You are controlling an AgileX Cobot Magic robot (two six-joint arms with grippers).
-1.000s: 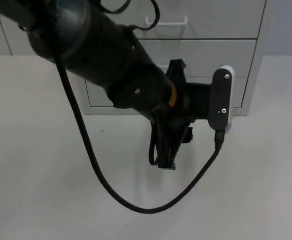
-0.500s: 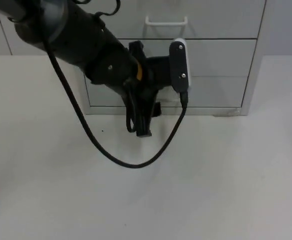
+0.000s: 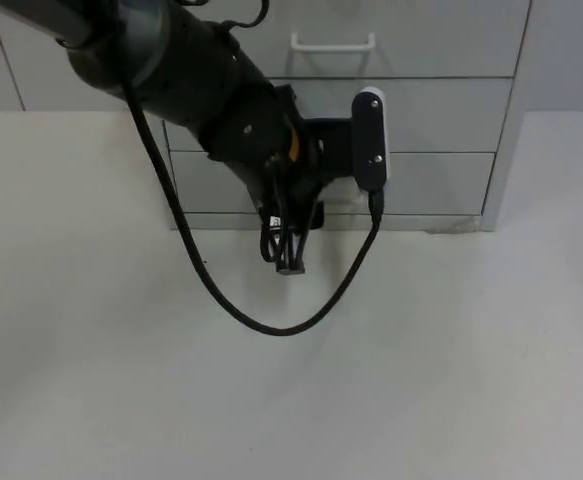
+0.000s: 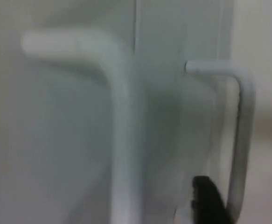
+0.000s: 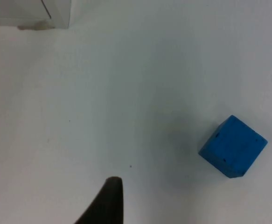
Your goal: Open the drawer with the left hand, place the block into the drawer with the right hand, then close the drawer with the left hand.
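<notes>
A grey drawer cabinet (image 3: 421, 115) stands at the back of the table, its drawers shut. The top drawer's white handle (image 3: 333, 43) is in plain sight. My left gripper (image 3: 289, 262) hangs just in front of the cabinet's lowest drawer (image 3: 426, 182). In the left wrist view it (image 4: 245, 207) is open, with a white handle bar (image 4: 243, 130) close between the black fingertips (image 4: 208, 200); whether they touch it I cannot tell. A second white handle (image 4: 115, 121) runs beside it. The blue block (image 5: 233, 146) lies on the table, off to one side of my waiting right gripper (image 5: 105, 203).
The left arm's bulk (image 3: 201, 85) covers the left half of the cabinet front. A cabinet corner (image 5: 28, 11) appears in the right wrist view. White table (image 3: 451, 360) stretches open in front of the cabinet.
The left arm has drawn back from mid-table toward the cabinet, and its gripper now hangs close to the drawer fronts.
</notes>
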